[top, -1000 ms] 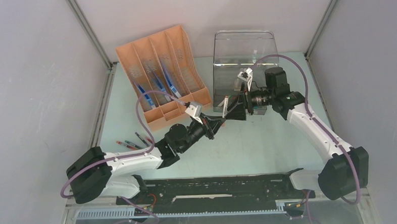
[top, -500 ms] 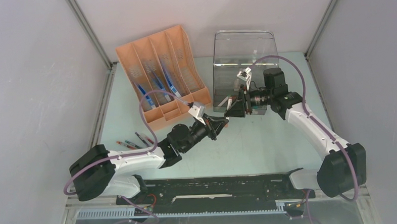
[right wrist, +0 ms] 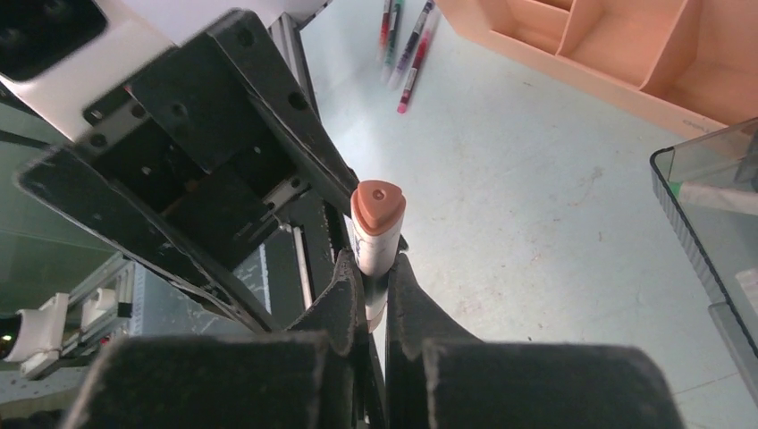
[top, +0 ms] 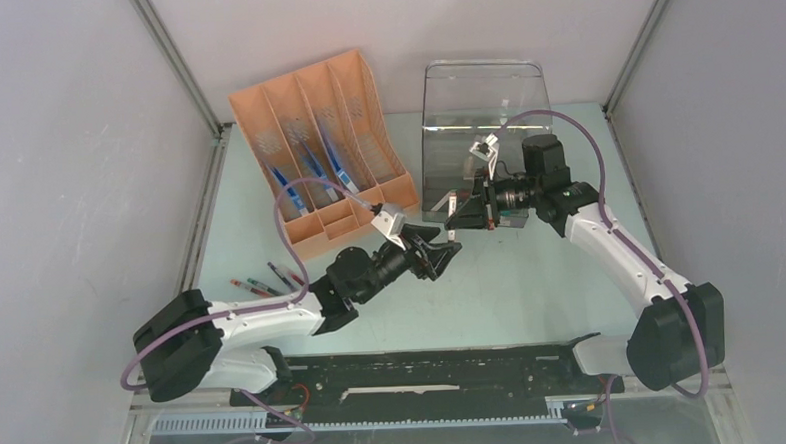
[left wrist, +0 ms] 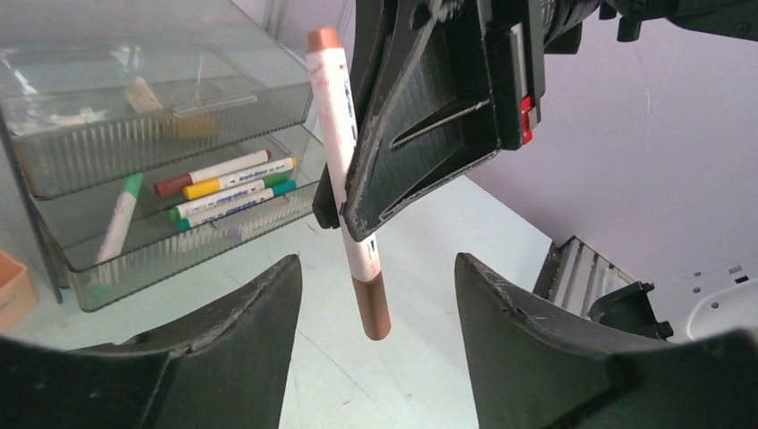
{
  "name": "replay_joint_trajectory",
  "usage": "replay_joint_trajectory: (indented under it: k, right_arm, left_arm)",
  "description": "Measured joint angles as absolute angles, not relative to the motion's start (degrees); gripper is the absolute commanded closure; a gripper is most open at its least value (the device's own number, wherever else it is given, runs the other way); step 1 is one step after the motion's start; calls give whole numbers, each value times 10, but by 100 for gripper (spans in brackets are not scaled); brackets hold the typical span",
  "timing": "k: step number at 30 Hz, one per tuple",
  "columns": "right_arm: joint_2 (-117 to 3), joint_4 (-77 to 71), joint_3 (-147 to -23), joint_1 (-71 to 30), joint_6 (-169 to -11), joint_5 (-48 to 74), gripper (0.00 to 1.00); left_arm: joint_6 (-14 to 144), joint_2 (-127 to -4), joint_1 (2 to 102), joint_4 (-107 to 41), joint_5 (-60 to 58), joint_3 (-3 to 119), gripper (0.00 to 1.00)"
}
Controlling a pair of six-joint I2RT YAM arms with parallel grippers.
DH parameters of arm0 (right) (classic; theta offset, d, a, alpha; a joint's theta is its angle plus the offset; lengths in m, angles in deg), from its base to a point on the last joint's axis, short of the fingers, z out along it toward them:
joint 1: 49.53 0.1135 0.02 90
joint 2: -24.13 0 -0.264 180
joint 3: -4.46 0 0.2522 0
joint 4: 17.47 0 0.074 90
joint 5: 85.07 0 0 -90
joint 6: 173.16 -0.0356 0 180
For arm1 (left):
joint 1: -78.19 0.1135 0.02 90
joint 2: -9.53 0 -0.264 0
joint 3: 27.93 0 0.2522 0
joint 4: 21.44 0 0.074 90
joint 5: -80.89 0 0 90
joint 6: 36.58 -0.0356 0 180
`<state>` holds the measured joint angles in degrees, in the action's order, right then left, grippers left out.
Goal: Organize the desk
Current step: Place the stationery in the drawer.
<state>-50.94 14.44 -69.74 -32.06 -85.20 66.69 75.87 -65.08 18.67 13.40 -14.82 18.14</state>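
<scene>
Mid-air above the desk (top: 532, 286), right gripper (top: 456, 211) pinched hard on a white marker (left wrist: 344, 161) — brown cap at each end, gripped around the middle, roughly upright in the left wrist view. From the right wrist, fingers (right wrist: 344, 295) closed against the barrel on both sides, the triangular brown cap end-on above them.

Just below and facing it, left gripper (top: 440, 252) spread wide, holding nothing. Its fingers (left wrist: 241, 322) either side of the marker's lower end, apart from it, no contact visible.

Pale mint desk spread beneath both arms (aluminium rails (top: 207, 215) along its edges). At its back left, an orange file organizer (top: 314, 105) with blue files (top: 315, 170) in the slots. Back centre, right behind the right gripper, a clear drawer unit (top: 480, 118). In its lower tray, several markers (left wrist: 228, 188) lying side by side — red, yellow and green caps — plus one green-capped marker (left wrist: 118, 219) apart at the left. On the desk beside the left arm, a cluster of loose pens (top: 267, 283), also visible at the top of the right wrist view.
</scene>
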Motion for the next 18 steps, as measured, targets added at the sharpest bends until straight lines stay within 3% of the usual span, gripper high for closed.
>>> replay_joint_trajectory:
  k: [9,18]
  right_arm:
    - [-499,217,-700,-318,-743,638,100]
    - [-444,284,-705,-296,-613,482,100]
  left_arm:
    - [710,-572,187,106,-191,143,1]
    - [674,-464,187,62,-298,73,0]
